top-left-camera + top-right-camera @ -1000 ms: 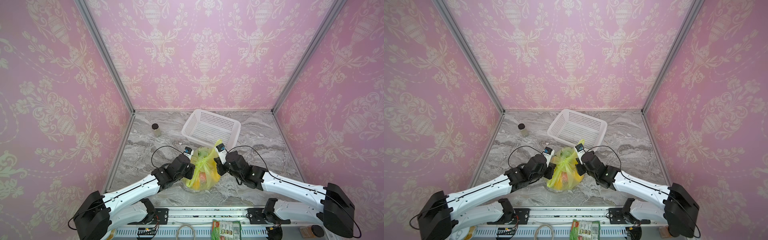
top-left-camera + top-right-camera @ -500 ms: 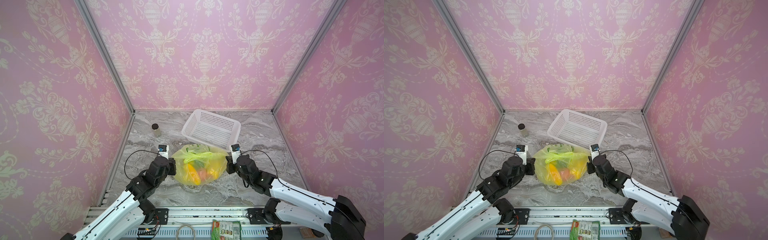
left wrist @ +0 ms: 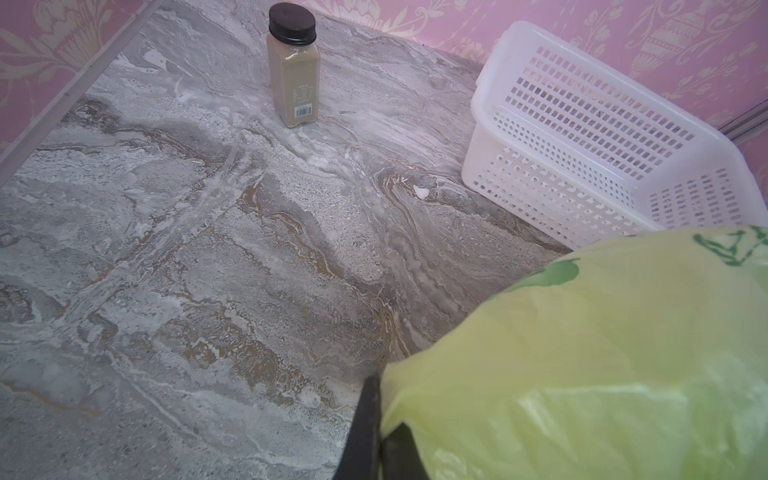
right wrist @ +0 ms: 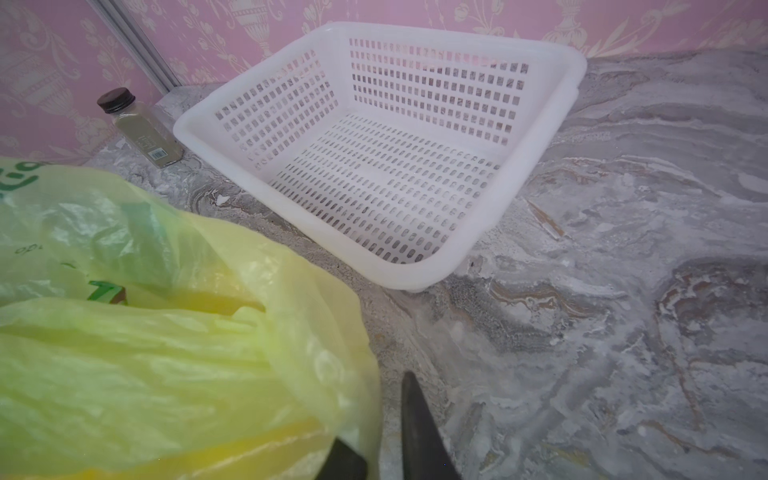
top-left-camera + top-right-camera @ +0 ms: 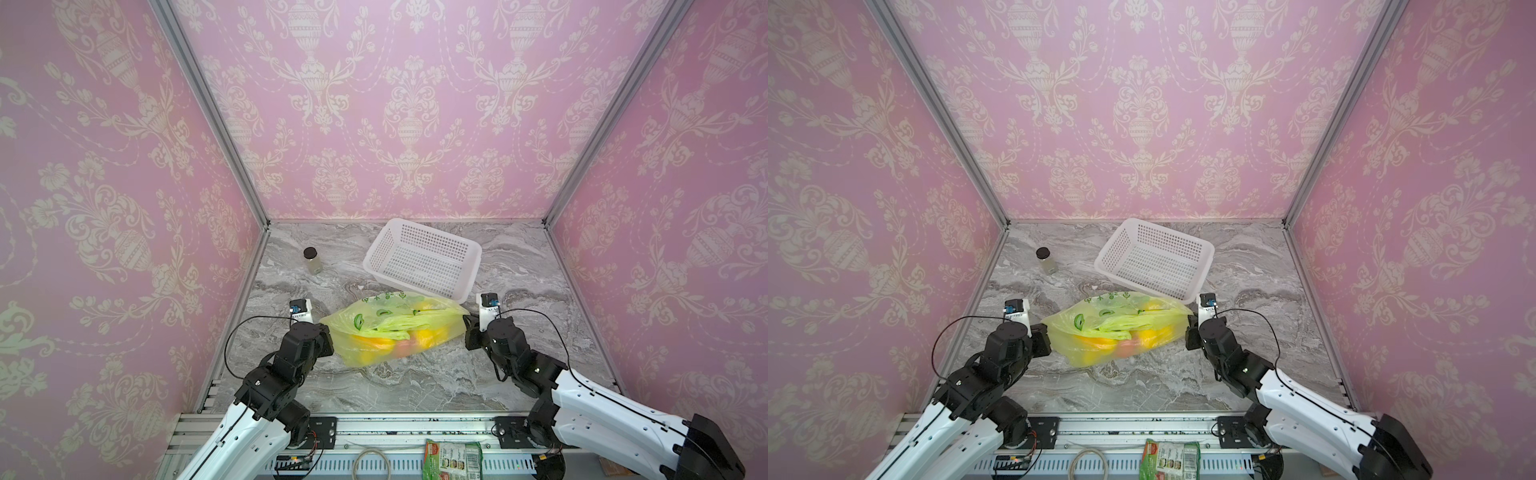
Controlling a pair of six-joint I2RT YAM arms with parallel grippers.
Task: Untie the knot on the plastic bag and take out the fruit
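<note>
The plastic bag (image 5: 392, 332) lies between our two grippers, the fruit (image 5: 374, 344) showing through its film. Our left gripper (image 3: 380, 419), its arm reaching low over the table (image 5: 415, 382), is clamped on the bag's nearest corner. Our right gripper (image 4: 376, 411), at the opposite end, has its fingers apart, with a fold of bag between them.

left gripper (image 5: 331, 334) and right gripper (image 5: 467, 325) now stand well apart, no longer together over the plastic bag (image 5: 395, 328). the bag now lies stretched wide and low between them. the right jaws now stand slightly apart.
</note>
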